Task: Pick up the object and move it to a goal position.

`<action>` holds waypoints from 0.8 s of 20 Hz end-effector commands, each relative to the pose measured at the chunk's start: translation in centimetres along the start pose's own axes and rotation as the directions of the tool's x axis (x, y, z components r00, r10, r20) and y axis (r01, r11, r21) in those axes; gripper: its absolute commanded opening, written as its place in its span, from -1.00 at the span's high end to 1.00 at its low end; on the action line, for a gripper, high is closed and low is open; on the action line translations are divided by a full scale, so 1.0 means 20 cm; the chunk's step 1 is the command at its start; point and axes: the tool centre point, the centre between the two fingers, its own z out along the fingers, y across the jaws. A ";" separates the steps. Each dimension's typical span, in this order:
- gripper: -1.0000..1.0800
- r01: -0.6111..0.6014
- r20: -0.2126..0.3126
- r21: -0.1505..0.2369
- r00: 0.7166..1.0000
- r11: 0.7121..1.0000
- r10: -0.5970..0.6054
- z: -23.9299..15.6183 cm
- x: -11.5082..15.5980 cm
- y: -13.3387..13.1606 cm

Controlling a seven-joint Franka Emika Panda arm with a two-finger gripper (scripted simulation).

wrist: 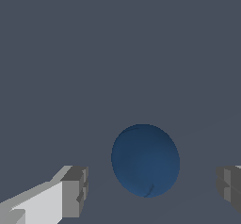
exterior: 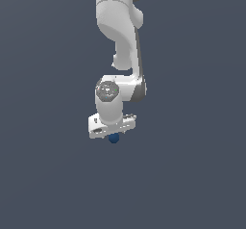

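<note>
The end effector (wrist: 148, 190) is spread wide and holds nothing: in the wrist view its two grey fingertips (wrist: 75, 191) stand far apart with bare gaps between each pad and the ball (wrist: 145, 160). The dark blue ball sits between them, roughly centred on the closing line, perhaps a touch nearer the pad on the white-finger side, though the other pad is cut by the frame edge, so that is hard to judge.

In the exterior view the arm (exterior: 120, 35) hangs down from 12 o'clock and the end effector (exterior: 112, 133) points toward 6 o'clock. The ball (exterior: 114, 138) peeks out just below the white hand at 6 o'clock, close under it on the plain grey tabletop (exterior: 192, 175).

Being round, the ball has no long axis, so wrist rotation hardly matters. What counts is height: how the pads stand against the ball's middle, level with it or above, I cannot tell. A drop, if one is needed, then closing looks right. No goal marker is visible.
</note>
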 end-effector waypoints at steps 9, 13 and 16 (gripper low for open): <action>-0.92 0.002 0.001 0.000 1.000 1.000 -0.002 0.17 0.00 0.00; 1.00 0.002 0.001 0.000 1.000 1.000 -0.002 0.17 0.00 0.00; 1.00 0.002 0.001 0.000 1.000 1.000 -0.002 0.17 0.00 0.00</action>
